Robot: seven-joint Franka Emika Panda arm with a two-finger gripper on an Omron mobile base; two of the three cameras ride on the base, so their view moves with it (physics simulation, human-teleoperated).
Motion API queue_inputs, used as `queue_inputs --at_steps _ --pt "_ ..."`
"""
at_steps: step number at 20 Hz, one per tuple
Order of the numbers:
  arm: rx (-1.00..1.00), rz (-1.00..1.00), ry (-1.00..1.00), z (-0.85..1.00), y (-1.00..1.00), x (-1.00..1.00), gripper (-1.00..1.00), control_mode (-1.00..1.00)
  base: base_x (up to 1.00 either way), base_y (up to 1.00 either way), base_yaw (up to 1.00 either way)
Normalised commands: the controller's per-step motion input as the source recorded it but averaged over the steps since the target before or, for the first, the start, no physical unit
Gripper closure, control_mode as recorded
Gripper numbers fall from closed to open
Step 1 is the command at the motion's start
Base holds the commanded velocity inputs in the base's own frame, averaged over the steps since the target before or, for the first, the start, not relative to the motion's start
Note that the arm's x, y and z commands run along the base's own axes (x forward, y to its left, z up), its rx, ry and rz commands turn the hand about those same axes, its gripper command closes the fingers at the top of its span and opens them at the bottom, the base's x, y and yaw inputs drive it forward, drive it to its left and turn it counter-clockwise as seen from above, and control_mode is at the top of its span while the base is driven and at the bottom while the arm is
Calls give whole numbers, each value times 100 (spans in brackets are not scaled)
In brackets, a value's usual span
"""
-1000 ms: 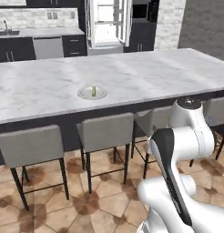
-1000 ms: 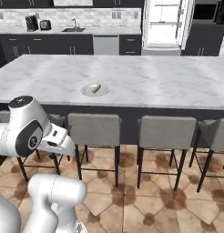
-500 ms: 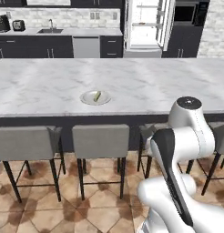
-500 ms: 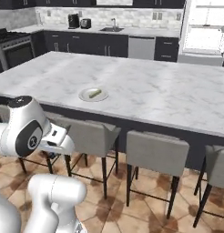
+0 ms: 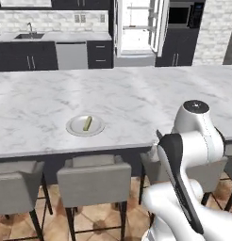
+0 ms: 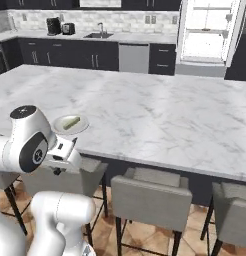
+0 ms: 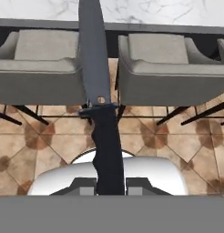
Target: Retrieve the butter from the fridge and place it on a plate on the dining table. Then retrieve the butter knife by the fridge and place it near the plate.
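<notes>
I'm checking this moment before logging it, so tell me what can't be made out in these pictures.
- Butter knife, hand view: blade tip cut off by the top edge; handle end hidden between the fingers.
- Pincer, hand view: fingertips mostly under the bottom band.
- Fridge, left base view: top cut off by the frame.
- Butter on the plate, right base view: too small for detail.

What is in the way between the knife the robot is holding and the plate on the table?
The butter knife is held low, in front of the grey seats, its blade reaching up past the dining table edge in view. That edge and the seats lie between it and the plate, which holds the butter. The tabletop around the plate looks bare.
</notes>
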Motion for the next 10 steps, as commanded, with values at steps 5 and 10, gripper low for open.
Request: queue_inputs --at_steps 5,10 --pt "0 0 0 0 0 0 100 100 65 69 -31" --pt "0 0 0 0 0 0 100 100 49 64 -13"
